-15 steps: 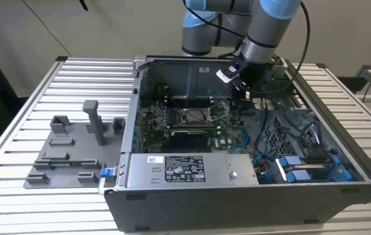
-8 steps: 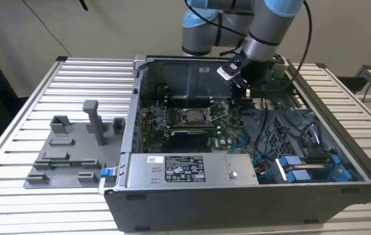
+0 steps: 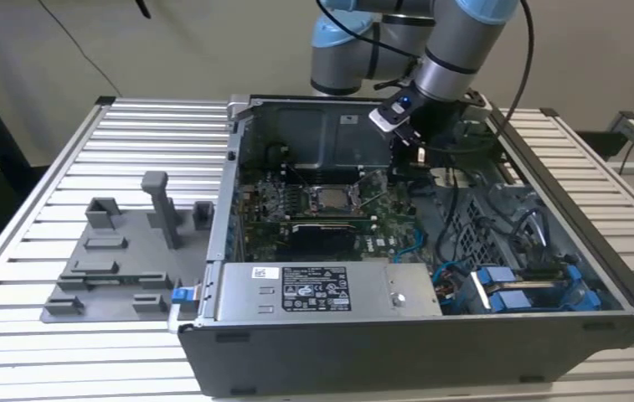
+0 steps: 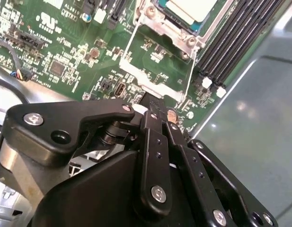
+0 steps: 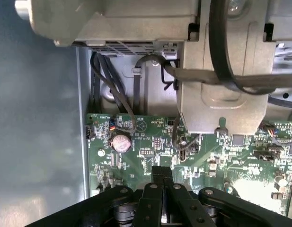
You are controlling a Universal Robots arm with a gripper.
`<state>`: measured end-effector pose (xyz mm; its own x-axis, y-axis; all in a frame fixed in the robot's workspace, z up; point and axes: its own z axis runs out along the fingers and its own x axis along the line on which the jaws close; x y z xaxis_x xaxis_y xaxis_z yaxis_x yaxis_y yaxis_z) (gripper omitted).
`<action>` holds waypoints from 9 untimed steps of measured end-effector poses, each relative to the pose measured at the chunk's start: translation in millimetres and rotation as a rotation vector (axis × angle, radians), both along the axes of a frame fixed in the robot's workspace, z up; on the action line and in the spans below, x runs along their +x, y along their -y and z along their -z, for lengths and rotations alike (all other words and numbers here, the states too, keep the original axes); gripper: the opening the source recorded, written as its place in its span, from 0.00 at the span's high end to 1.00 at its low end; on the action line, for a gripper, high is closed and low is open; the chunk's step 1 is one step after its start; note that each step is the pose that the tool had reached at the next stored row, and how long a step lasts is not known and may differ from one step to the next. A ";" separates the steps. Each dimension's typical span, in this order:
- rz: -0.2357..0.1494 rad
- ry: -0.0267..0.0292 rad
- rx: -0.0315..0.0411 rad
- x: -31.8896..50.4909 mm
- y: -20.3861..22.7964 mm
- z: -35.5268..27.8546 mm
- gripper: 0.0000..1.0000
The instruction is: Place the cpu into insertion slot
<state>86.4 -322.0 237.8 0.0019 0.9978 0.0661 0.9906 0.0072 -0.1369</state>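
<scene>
cpu (image 4: 190, 9) sits in insertion slot (image 4: 153, 14) w/ part cut off at edge.

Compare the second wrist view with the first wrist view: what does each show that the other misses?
Second wrist view: the insertion slot with the cpu lying in it, a wire lever, black memory slots. First wrist view: a round coin cell, black cables, a grey metal bracket. Both wrist views: the shut pincer over the green board.
</scene>
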 end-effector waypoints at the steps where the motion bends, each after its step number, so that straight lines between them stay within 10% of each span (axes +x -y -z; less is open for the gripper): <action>1: 0.000 -0.0007 0.0003 -1.8 0.0 -0.4 0.89; 9: 0.000 -0.0014 0.0042 -21.9 0.0 -2.9 0.89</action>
